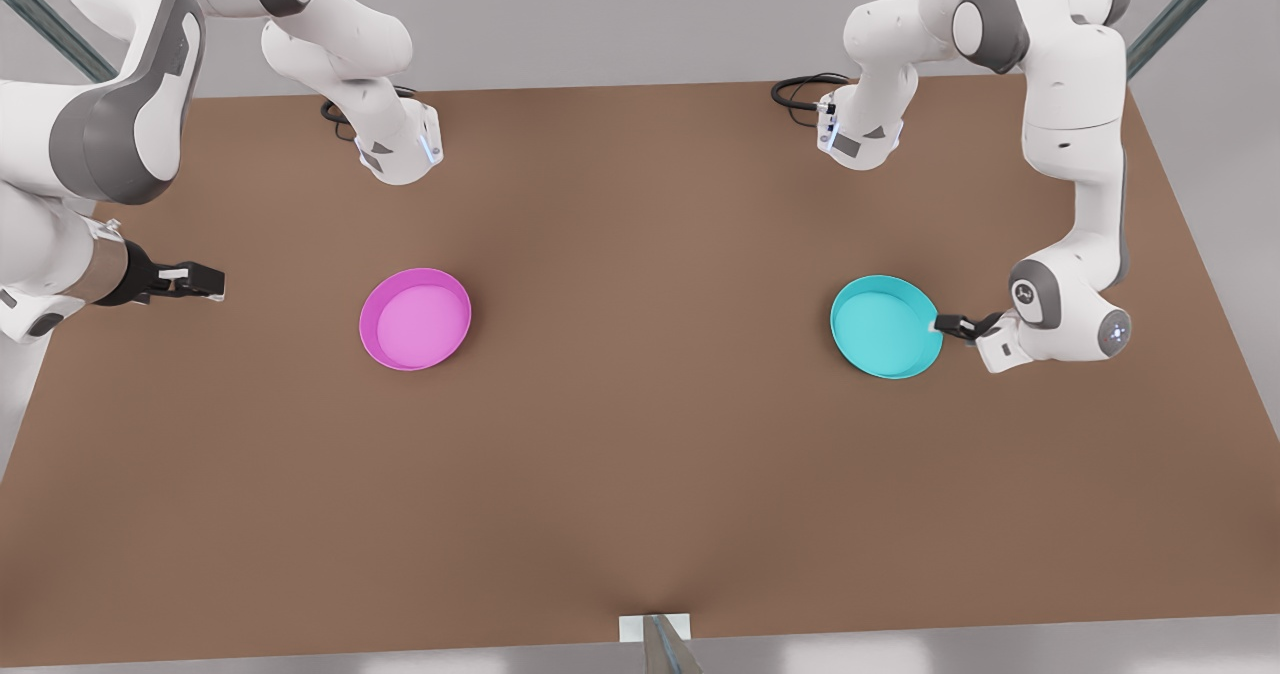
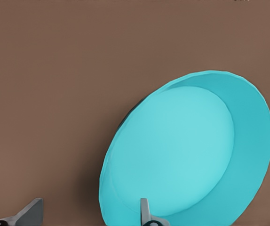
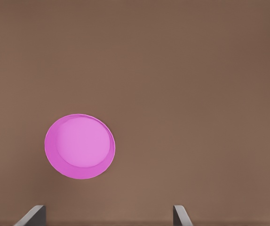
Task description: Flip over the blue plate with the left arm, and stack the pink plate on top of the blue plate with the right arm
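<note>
Front view is showing the left end effector (image 1: 940, 325) sitting at the blue plate's (image 1: 885, 326) rim on that view's right, fingers spread around the rim. Well apart, the pink plate (image 1: 414, 318) is lying open side up on the desk (image 1: 640, 474), with the right end effector (image 1: 215, 281) waiting released beside it.

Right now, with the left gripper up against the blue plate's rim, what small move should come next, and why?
Probably ease the left gripper a little farther onto the blue plate and close. The plate lies mouth-up, not yet flipped, and the open fingers seem to straddle its rim without clamping. The right gripper waits open, well short of the pink plate, which comes later.
</note>
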You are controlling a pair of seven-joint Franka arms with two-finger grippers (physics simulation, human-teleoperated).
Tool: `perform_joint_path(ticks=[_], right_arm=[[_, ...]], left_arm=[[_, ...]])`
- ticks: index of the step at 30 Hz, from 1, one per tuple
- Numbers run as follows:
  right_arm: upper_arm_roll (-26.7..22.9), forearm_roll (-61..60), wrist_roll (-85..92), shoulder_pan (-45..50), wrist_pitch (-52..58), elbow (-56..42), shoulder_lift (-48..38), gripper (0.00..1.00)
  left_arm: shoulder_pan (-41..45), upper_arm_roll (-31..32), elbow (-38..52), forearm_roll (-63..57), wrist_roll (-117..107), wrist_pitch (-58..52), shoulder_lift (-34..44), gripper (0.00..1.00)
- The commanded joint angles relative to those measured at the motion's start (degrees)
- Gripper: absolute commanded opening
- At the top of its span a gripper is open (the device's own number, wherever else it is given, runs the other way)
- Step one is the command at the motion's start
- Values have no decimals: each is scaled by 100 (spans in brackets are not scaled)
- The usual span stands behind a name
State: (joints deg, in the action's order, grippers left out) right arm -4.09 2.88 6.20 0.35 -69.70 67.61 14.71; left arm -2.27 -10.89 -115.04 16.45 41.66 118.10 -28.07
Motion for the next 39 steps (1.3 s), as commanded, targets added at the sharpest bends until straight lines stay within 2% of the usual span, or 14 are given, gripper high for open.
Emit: perform_joint_path(ticks=[1,7,8,9,10,11,19,21,22,34,37,39], right_arm=[[-4,-7,30,1,18,-2,-3,100],[-4,-7,30,1,18,-2,-3,100],[-4,-7,30,1,18,-2,6,100],[-4,-7,30,1,18,-2,-3,100],[-4,-7,30,1,18,-2,6,100],[-4,-7,30,1,18,-2,6,100],[-4,-7,30,1,18,-2,6,100],[4,-7,30,1,27,-2,6,100],[-4,-16,30,1,27,-2,6,100],[-4,-7,30,1,27,-2,15,100],[-4,-7,30,9,27,-2,15,100],[-4,-7,30,1,18,-11,15,100]], left_arm=[[25,-1,-1,61,467,134,3,100],[95,16,-1,236,-325,187,-94,100],[95,7,-1,236,-325,196,-94,89],[104,7,-1,236,-325,196,-94,71],[148,16,-1,236,-325,196,-111,68],[174,16,-1,245,-325,196,-111,72],[236,7,17,271,-342,354,-261,67],[236,7,26,271,-369,328,-252,42],[236,7,34,280,-369,319,-252,39],[280,7,43,280,-378,354,-296,39],[298,7,43,280,-378,345,-296,22],[298,7,52,280,-378,345,-287,21]])
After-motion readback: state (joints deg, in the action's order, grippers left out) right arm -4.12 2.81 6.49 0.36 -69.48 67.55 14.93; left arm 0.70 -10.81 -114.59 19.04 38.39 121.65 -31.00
